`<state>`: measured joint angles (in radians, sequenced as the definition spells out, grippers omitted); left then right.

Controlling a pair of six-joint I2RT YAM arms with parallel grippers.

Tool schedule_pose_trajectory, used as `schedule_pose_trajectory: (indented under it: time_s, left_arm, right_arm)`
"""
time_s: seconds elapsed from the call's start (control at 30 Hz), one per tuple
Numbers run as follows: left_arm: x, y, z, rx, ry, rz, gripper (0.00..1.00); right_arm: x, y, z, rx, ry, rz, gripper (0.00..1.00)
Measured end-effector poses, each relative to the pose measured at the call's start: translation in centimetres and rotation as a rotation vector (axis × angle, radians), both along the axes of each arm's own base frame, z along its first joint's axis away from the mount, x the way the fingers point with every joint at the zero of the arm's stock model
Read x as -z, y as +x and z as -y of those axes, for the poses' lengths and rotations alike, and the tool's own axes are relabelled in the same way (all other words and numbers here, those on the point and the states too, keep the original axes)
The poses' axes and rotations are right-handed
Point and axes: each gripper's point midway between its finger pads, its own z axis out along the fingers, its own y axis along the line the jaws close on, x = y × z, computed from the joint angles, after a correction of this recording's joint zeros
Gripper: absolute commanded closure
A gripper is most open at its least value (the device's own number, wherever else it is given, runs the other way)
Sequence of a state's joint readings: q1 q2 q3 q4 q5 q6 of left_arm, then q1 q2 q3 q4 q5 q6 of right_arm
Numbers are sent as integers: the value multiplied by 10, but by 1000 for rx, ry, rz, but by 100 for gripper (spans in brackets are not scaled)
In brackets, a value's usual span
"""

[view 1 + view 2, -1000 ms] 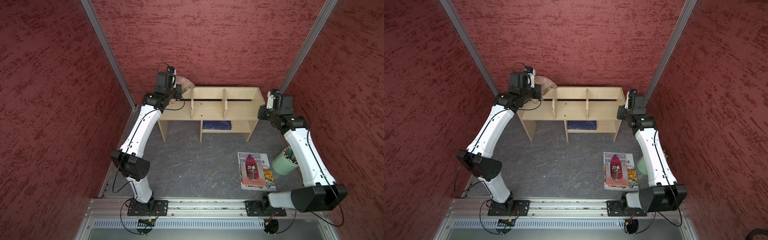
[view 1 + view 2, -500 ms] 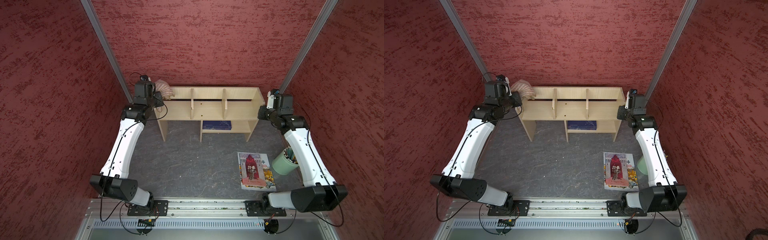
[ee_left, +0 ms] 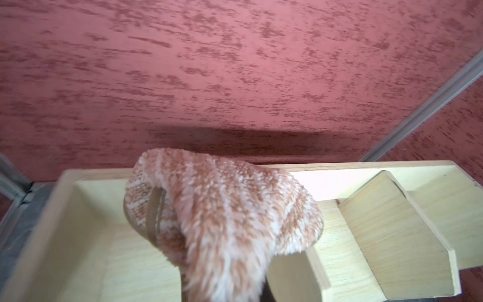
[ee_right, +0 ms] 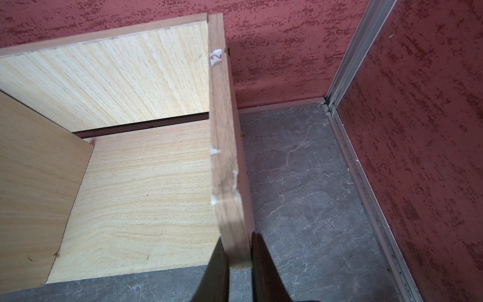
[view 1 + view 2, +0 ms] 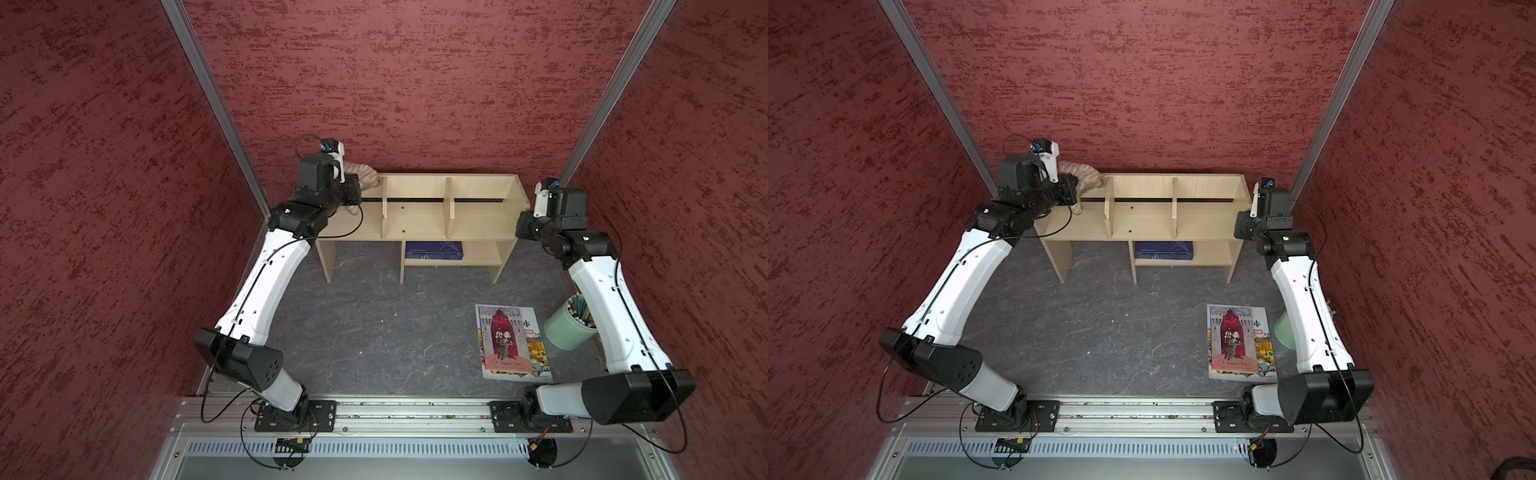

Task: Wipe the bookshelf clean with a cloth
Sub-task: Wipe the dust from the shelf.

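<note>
**At the shelf's two ends: cloth gripped on one side, panel pinched on the other**

At about 11 o'clock on the floor, in both top views, the cloth (image 5: 362,178) is bunched in the left gripper (image 5: 352,194). The jaws are closed tight on it, and in the left wrist view the fingertips are buried in the pile. The cloth is held over the left-most bay of the bookshelf (image 5: 415,216), close to the back board and just beside the first divider (image 5: 384,203), presumably so that this bay can be wiped. Whether the fabric is pressed onto the board cannot be told.

At 12 o'clock the bookshelf is stood against the back wall. Its two other top bays are bare, and a blue book (image 5: 433,250) is laid on its lower shelf.

At about 1 o'clock the right gripper (image 4: 238,257) is closed narrowly on the front edge of the right side panel (image 4: 222,130), with one finger on each side. The unit is probably being steadied so that it is not pushed along by the wiping.

At 4 o'clock a picture book (image 5: 511,340) and a green cup (image 5: 567,332) are set well apart from the work.
</note>
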<state>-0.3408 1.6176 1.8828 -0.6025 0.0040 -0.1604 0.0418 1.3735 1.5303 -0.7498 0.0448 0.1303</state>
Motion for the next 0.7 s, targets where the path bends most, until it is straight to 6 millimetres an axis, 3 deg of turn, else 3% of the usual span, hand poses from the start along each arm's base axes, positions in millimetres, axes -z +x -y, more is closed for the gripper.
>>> schedule_pose_trajectory:
  time_s: [0.13, 0.3, 0.4, 0.5, 0.57, 0.67, 0.7]
  left_arm:
    - [16, -2, 39, 109, 54, -14, 100]
    - [23, -26, 85, 247, 141, 10, 100]
    - [34, -42, 100, 303, 174, 0, 100]
    - [42, -54, 100, 321, 185, -18, 100]
    - [36, -59, 98, 321, 184, -6, 100]
    - [18, -67, 92, 317, 175, 34, 100]
    - [10, -70, 91, 318, 168, 50, 100]
  right_arm:
    - [0, 0, 0, 0, 0, 0, 100]
    - [0, 0, 0, 0, 0, 0, 100]
    - [0, 0, 0, 1, 0, 0, 100]
    - [0, 0, 1, 1, 0, 0, 100]
    - [0, 0, 1, 0, 0, -1, 90]
    - [-3, -4, 1, 9, 11, -17, 60]
    - [-5, -6, 2, 18, 17, -18, 54]
